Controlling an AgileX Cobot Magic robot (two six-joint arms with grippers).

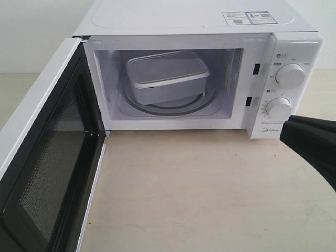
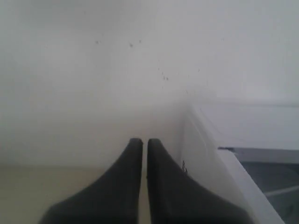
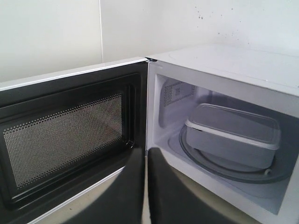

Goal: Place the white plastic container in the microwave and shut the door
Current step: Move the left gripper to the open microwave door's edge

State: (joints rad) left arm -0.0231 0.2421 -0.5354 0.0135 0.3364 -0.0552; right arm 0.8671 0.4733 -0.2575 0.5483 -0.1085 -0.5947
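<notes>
Exterior view: right tool (image 1: 287, 137) hovers near microwave (image 1: 294, 52), jaws together.

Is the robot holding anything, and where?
Nothing. The left end effector and right end effector are shut and empty; the container sits in the microwave.

Door (image 3: 65, 135) is seen swung wide open, its black mesh-patterned inner face turned to the camera, hinged at the front corner of the white microwave (image 3: 233, 65). The white plastic container (image 3: 231, 135) is seated, lid on, on the glass turntable (image 3: 210, 167) inside the cavity, set slightly askew to the cavity walls; a perforated vent patch (image 3: 173, 91) is visible on the side wall beside it. The right gripper (image 3: 145, 156) is placed off the control-panel side of the microwave, its two dark fingers (image 3: 124, 196) brought almost together with only a thin slit between and nothing held.
</notes>
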